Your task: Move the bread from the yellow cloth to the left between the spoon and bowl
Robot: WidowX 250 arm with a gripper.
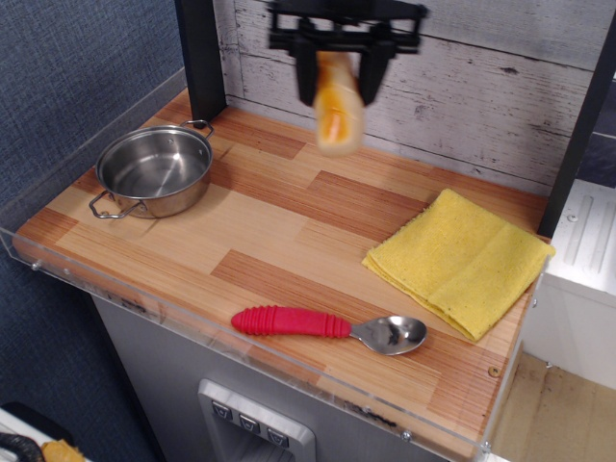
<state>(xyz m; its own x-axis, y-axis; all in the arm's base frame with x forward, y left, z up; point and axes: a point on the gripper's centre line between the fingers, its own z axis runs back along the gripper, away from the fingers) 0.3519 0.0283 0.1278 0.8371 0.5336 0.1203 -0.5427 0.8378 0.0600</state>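
I am holding the bread point(337, 114) pinched in the jaws, hanging high at 12 o'clock above the surface point(289, 221).

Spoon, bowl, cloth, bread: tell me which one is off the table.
The bread. It hangs upright in the gripper above the counter; the spoon, bowl and yellow cloth all lie on the wood.
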